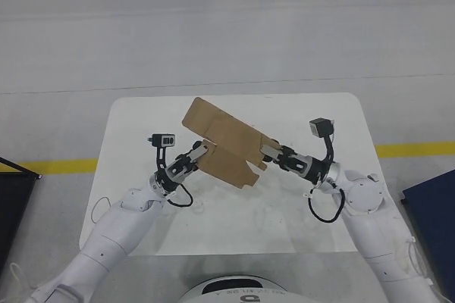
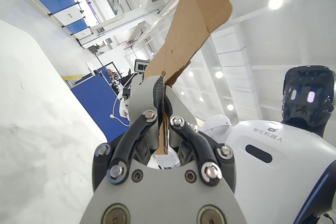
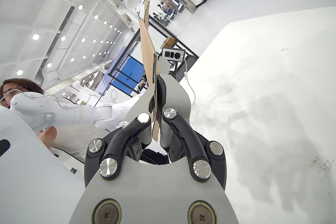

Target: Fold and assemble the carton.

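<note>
A flat brown cardboard carton (image 1: 229, 147) hangs above the middle of the white table (image 1: 303, 220), held between both arms. My left gripper (image 1: 199, 154) is shut on the carton's left edge; in the left wrist view the carton (image 2: 189, 33) rises from between the closed fingers (image 2: 147, 99) of that gripper (image 2: 162, 93). My right gripper (image 1: 271, 151) is shut on the carton's right edge, near a notched flap. In the right wrist view the carton (image 3: 146, 51) shows edge-on, clamped in that gripper (image 3: 157, 93). The carton is unfolded, tilted, with one rounded flap toward the table's far side.
The table's near half is bare below the carton. A yellow floor line (image 1: 425, 148) runs past both sides of the table. A dark rack (image 1: 4, 197) stands to the left, a blue object (image 1: 444, 201) to the right.
</note>
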### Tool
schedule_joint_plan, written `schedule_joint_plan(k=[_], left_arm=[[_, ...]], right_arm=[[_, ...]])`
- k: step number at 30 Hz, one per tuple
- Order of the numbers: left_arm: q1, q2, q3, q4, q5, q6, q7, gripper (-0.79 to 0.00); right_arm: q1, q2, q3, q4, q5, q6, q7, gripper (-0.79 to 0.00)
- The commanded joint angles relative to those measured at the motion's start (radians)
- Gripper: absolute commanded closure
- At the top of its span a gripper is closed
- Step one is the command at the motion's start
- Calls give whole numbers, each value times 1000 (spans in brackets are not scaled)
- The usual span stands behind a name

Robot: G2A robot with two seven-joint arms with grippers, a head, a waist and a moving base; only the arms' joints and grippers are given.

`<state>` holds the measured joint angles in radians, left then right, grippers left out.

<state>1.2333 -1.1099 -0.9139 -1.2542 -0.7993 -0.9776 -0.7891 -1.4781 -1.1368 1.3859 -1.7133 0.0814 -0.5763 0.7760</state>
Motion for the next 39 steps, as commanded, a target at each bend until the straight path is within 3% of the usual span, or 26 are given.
schedule_joint_plan(k=[1, 6, 7, 8, 9, 13, 18, 23, 31, 35, 39], left_arm=[[1, -1, -5, 1, 12, -1, -1, 0], [7, -3, -22, 2, 33, -7, 3, 0], [7, -3, -27, 4, 45, -10, 6, 0], [7, -3, -32, 7, 62, -11, 9, 0], [5, -2, -39, 9, 85, -14, 12, 0], [-3, 1, -68, 0, 205, -35, 16, 0], [-8, 14, -130, -58, 362, -35, -5, 0], [-13, 26, -183, -102, 474, -30, -16, 0], [-14, 30, -223, -134, 630, 40, 63, 0], [-13, 24, -218, -140, 705, 88, 137, 0], [-30, 14, -199, -116, 751, 120, 192, 0]], right_arm=[[-3, 1, 2, -5, -18, -11, -7, 0], [-10, 5, 10, -15, -61, -17, -30, -3], [-10, 6, 11, -17, -75, -17, -36, -243], [-11, 7, 15, -20, -93, -16, -43, -739], [-10, 8, 20, -25, -120, -16, -52, -785], [-17, 13, 51, -54, -315, -82, -121, -785], [-11, 17, 100, -51, -496, -50, -221, -785], [14, 22, 79, -95, -623, -85, -213, -785], [49, 20, -25, -137, -698, -131, -195, -785], [71, 20, -81, -139, -676, -176, -168, -785], [103, 16, -150, -142, -725, -159, -145, -785]])
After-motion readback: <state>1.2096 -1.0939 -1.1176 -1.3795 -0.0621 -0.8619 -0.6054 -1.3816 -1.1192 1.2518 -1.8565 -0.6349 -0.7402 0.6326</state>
